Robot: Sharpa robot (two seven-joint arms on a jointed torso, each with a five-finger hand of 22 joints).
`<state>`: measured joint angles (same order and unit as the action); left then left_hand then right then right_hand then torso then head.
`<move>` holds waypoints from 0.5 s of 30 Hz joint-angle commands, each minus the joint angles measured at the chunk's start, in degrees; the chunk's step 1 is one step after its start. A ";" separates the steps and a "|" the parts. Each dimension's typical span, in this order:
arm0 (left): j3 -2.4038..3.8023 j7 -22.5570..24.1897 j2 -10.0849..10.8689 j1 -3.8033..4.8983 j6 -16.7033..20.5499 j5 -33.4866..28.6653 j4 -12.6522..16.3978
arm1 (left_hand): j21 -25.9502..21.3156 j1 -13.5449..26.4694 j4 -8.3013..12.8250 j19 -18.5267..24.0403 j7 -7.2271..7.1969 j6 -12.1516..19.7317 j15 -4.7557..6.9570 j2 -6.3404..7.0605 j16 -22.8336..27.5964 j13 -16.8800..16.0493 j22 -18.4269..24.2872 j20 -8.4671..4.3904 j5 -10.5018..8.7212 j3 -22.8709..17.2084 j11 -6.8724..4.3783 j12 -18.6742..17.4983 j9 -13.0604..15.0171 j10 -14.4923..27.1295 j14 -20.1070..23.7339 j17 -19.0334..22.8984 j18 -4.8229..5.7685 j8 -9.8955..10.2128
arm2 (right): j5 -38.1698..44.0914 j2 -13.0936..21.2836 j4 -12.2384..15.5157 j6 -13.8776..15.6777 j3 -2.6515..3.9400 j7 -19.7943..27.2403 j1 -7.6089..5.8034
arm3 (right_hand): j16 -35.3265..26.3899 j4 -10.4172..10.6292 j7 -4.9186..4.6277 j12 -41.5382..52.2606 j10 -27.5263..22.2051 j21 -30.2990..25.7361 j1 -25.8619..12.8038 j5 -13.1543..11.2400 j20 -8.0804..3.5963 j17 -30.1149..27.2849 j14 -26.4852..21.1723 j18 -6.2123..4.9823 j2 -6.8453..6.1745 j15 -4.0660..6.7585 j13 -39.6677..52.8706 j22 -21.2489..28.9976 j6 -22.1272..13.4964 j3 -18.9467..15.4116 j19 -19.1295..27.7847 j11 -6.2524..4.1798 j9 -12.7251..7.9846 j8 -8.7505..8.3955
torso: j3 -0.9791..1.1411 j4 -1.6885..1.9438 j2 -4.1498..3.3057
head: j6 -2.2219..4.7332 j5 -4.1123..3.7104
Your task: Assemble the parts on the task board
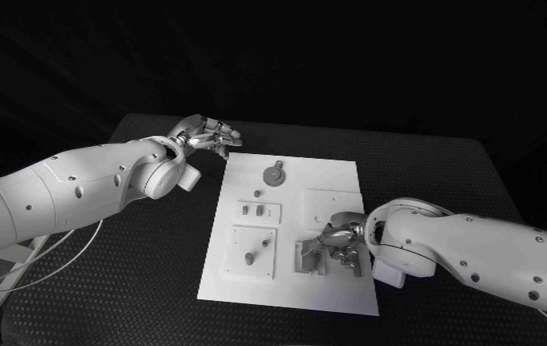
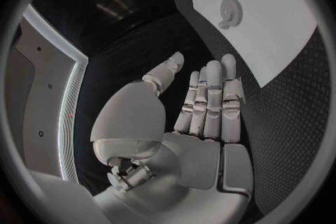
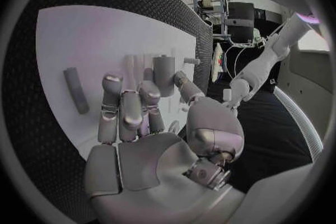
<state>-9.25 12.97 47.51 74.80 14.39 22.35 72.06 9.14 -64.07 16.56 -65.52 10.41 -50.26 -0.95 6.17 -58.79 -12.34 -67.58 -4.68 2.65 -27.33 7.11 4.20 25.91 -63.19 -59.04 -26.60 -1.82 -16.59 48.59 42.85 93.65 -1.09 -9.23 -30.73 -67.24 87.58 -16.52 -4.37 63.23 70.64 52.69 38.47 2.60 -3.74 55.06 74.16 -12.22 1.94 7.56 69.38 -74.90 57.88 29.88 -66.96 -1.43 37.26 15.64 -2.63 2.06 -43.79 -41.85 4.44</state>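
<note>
The white task board (image 1: 291, 287) lies mid-table. My right hand (image 1: 342, 239) hovers over its front right part, beside a grey upright fixture (image 1: 307, 257). In the right wrist view, the right hand (image 3: 140, 123) reaches over the board (image 3: 77, 33), thumb and a finger on either side of an upright grey cylinder (image 3: 164, 74), pinching it. A grey peg (image 3: 75, 89) lies flat nearby. My left hand (image 1: 209, 135) hangs off the board's far left corner. In the left wrist view, the left hand (image 2: 199, 112) is flat, fingers straight, holding nothing. A round gear part (image 1: 273, 174) sits on the board's far side.
Two small plates (image 1: 258, 212) (image 1: 253, 251) with short pegs sit on the board's left half, and a square recess (image 1: 333, 204) lies near its middle. The gear (image 2: 229, 11) and the board (image 2: 280, 39) appear beyond my left hand's fingertips. Black mat surrounds the board.
</note>
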 commanded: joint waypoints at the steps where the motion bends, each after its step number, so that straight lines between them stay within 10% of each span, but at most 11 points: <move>1: 0.03 0.46 -0.07 0.04 -0.74 -0.26 0.15 | -0.26 0.02 -0.09 -0.37 -0.13 0.36 0.00 -0.06 0.20 0.06 -0.08 -0.01 0.27 0.23 0.22 0.09 -0.08 0.02 0.01 -0.10 -1.92 -0.17 | 0.69 -0.29 0.01 -0.57 -0.03 0.13 0.19 | -0.28 -0.05 -0.49 -0.27 -0.39 -0.10 -0.51 0.20 0.09 -0.15 -0.22 -2.78 -0.14 0.03 -0.07 -0.96 0.08 -0.13 -0.02 -0.13 0.05 -0.12 | -0.01 0.03 -0.01 | -0.02 0.06; 15: 0.03 0.45 0.01 0.04 -0.73 -0.26 0.17 | -0.28 0.03 -0.10 -0.38 -0.13 0.37 -0.01 -0.07 0.21 0.08 -0.10 -0.01 0.27 0.24 0.23 0.09 -0.09 0.02 0.01 -0.12 -1.92 -0.17 | 1.13 -1.06 -0.79 0.16 -0.10 0.41 1.05 | -0.38 0.05 -0.56 -0.56 -0.69 -0.18 -0.98 0.20 0.18 -0.44 -0.46 -2.78 -0.64 -0.03 -0.29 -0.94 -0.03 -0.21 0.08 -0.06 0.03 -0.29 | 0.00 0.04 -0.03 | -0.28 0.37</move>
<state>-9.25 12.97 47.56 74.80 14.36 22.35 72.08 9.14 -64.07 16.56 -65.52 10.41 -50.26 -0.95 6.18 -58.79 -12.34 -67.62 -4.67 2.65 -27.33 7.11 4.19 25.92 -63.19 -59.04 -26.65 -1.82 -16.59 48.85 41.88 92.99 -0.89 -9.16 -30.48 -66.47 87.58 -16.52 -4.62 62.96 70.33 52.69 37.78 2.44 -3.65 54.69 74.10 -12.23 1.25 7.47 69.13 -74.90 57.90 29.87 -67.04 -1.52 37.37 15.64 -2.61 2.11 -43.83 -42.06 4.74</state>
